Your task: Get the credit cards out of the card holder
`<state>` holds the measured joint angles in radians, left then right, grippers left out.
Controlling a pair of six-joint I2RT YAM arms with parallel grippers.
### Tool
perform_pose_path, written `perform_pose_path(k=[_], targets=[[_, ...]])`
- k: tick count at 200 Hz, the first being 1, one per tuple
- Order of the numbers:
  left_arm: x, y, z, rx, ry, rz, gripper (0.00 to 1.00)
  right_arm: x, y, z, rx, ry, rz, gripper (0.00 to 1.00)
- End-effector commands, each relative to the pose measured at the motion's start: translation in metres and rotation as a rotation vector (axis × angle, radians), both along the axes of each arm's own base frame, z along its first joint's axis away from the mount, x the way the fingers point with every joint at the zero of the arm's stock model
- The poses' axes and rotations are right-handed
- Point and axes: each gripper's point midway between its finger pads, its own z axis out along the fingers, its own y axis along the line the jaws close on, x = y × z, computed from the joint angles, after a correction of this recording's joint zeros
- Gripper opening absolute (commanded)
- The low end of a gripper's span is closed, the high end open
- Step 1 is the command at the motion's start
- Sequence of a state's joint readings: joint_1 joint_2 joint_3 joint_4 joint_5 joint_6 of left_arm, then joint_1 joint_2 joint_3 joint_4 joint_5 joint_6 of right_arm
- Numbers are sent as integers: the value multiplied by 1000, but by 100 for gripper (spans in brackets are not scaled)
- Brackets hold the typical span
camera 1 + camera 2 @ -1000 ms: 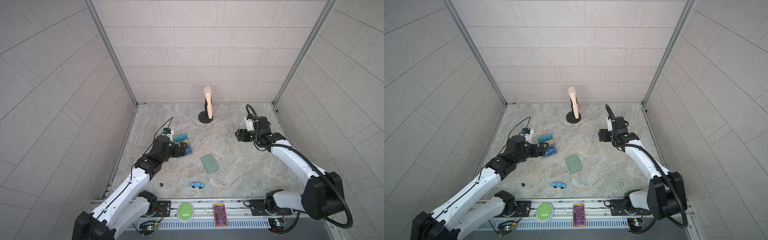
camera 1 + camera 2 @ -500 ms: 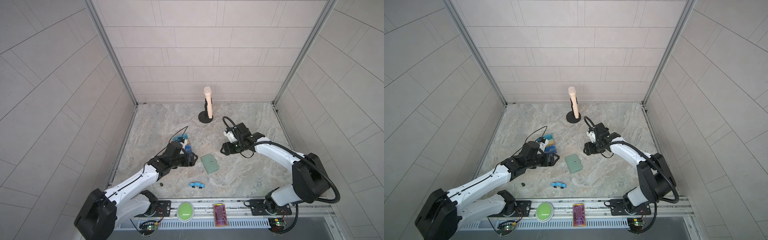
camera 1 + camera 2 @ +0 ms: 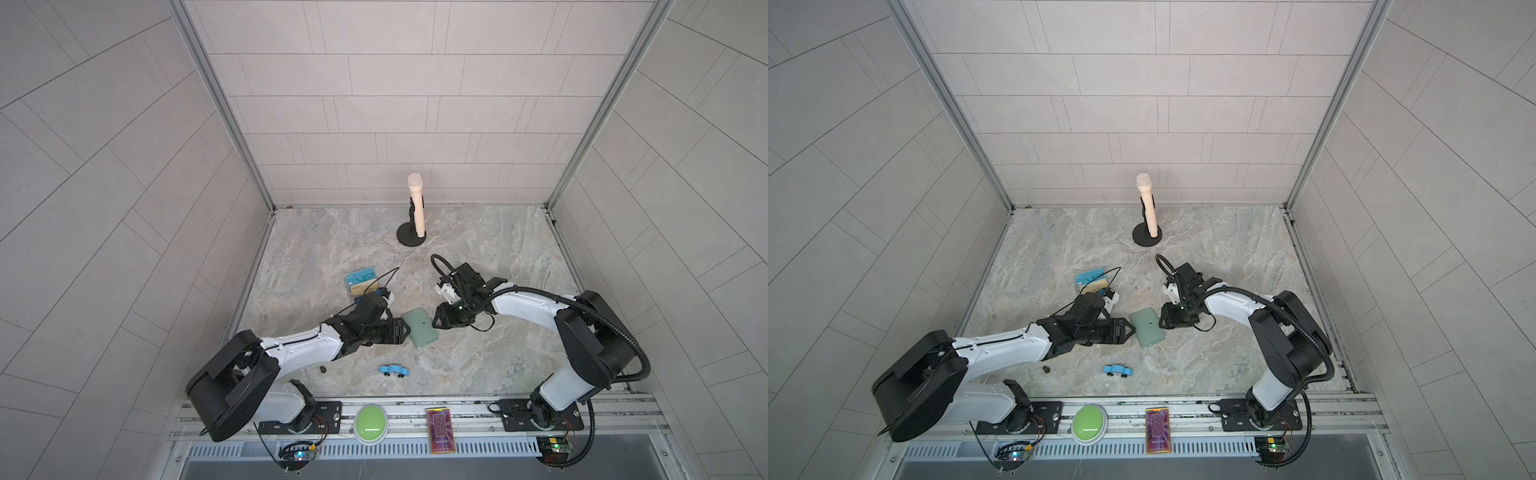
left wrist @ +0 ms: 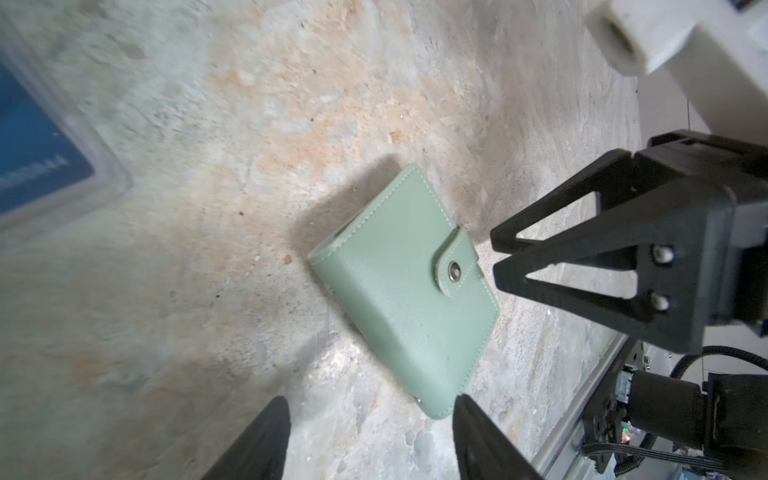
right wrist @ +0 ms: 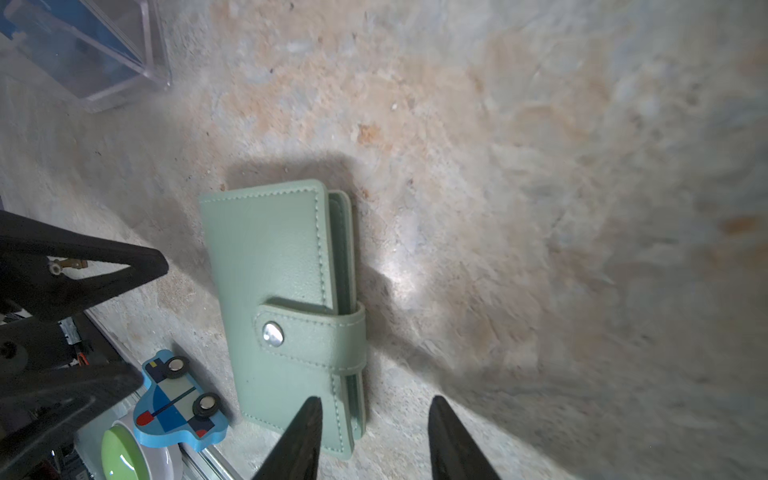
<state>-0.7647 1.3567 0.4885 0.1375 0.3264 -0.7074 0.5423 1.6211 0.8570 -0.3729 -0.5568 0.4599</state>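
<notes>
At the tips of the left gripper (image 4: 370, 399) the jaws stand apart with nothing between them, low over the table (image 3: 478, 257), and one corner of the card holder (image 4: 399, 282) lies just beside one of its fingers. The right gripper (image 5: 374, 401) faces it from the other side. Its jaws are also apart and empty, and one finger shows over the holder's open edge in the right wrist view; whether it touches, I cannot tell.

Both top views show the card holder (image 3: 420, 332) lying flat between the two grippers, closed, with its snap tab (image 5: 309, 332) fastened over the open edge on the right gripper's side. No credit cards are visible; they are presumably inside.

It looks light, thin and soft-covered, so it would likely slide on the smooth stone if pushed from one side only. A sensible hold is to pin or pinch the spine side while the other gripper catches the tab's free end and peels it off the stud.

Further out lie a blue toy car (image 3: 394, 370), a clear stand (image 3: 360, 284) with printed cards, and a microphone (image 3: 415, 208) at the back.
</notes>
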Motion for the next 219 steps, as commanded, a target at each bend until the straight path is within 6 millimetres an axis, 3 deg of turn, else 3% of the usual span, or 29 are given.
perform_pose_path(k=[1,63,120,167,219], targets=[[5,-10,-1,-30,-14,18,64,-1,12,-3,32,3,-5,42],[7,-5,-22,-25,18,85,63,-10,15,-20,55,38,-34,28],[15,-30,-22,-120,57,74,58,-15,19,-31,91,73,-61,21],[13,-40,-8,-212,47,50,55,-13,27,-38,159,95,-122,20],[13,-46,5,-244,41,27,38,-4,29,-34,166,70,-150,20]])
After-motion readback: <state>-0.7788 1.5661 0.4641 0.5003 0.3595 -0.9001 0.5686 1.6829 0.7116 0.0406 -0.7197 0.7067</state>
